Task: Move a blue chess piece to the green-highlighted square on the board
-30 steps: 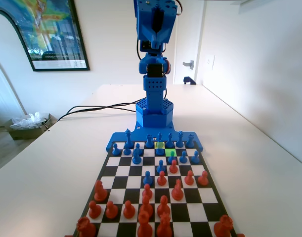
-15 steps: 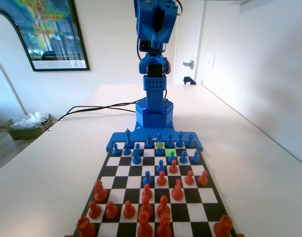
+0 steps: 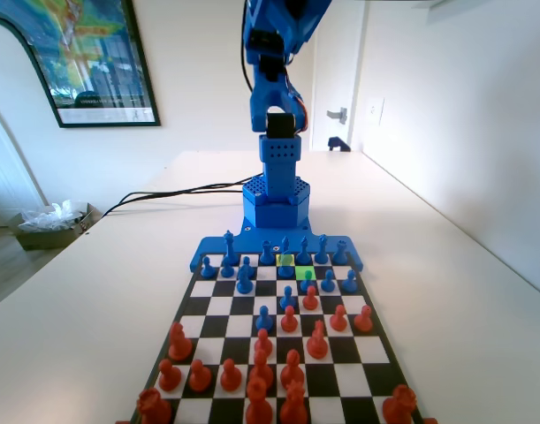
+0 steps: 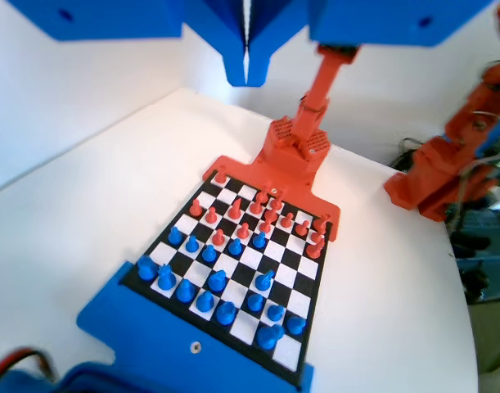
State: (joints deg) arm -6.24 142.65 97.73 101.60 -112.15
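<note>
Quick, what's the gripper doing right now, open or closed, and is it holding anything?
Gripper: closed and empty, its two jaws pressed together with only a thin slit between them, high above the board.

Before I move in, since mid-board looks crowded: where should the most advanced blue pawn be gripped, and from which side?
Take the blue pawn by its rounded head, coming straight down from above. It stands upright, and a red piece stands close on its right in the fixed view, so a sideways approach would probably knock something.
</note>
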